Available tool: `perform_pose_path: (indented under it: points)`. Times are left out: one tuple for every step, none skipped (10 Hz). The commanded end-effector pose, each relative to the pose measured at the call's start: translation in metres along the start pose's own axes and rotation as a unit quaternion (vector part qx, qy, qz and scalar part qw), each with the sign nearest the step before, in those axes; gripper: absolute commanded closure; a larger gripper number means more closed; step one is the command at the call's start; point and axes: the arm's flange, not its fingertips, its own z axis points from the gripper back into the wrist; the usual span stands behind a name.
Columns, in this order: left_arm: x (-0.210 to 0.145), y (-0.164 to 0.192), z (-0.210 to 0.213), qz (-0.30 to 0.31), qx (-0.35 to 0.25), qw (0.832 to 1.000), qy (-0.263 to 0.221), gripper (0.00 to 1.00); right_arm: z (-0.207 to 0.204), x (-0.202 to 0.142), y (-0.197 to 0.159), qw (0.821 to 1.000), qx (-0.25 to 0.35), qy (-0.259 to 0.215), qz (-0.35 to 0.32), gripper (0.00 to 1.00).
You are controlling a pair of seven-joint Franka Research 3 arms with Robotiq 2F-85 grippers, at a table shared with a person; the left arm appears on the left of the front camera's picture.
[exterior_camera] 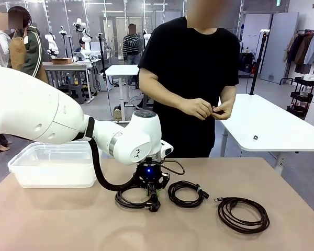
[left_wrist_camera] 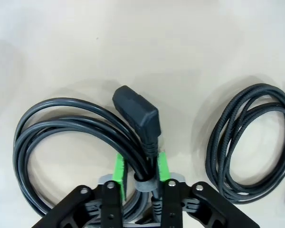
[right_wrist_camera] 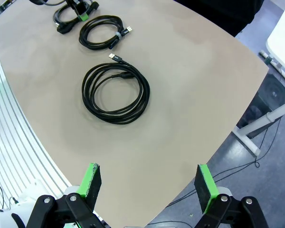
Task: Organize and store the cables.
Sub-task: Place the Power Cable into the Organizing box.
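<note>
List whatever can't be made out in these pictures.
- Front view: the white robot wrist and its black hose cover part of the leftmost coiled black cable.
- Front view: whatever the person's hands pinch is too small to identify.
- Left wrist view: the braided black coiled cable runs off the right edge.
- Front view: the inside of the translucent plastic bin is hidden behind its cloudy walls.

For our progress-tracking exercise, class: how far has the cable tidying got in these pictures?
Done: nothing stored; all three coils lie on the table. In hand: the left gripper is closing on the leftmost coil at its tie. Left: probably carry it to the bin, then the middle coil and right coil.
</note>
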Motion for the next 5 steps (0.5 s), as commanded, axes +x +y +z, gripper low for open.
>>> perform_pose_path:
  points:
    - [-0.004,-0.003,0.004,0.009,0.038,0.999,0.002,1.00,0.000,0.002,0.000,1.000,0.001,-0.003,-0.007,0.00]
    - [-0.003,-0.002,0.008,0.017,0.041,0.999,0.002,1.00,0.000,0.002,0.000,1.000,0.001,-0.003,-0.007,0.00]
    - [-0.001,-0.001,0.013,0.023,0.040,0.999,0.002,1.00,0.000,0.002,0.000,1.000,0.001,-0.003,-0.007,0.00]
    - [0.000,-0.001,0.020,0.029,0.034,0.999,0.004,1.00,0.000,0.002,0.000,1.000,0.001,-0.003,-0.007,0.00]
    - [0.001,0.000,0.036,0.025,0.023,0.999,0.007,1.00,0.000,0.002,0.000,1.000,0.001,-0.003,-0.007,0.00]
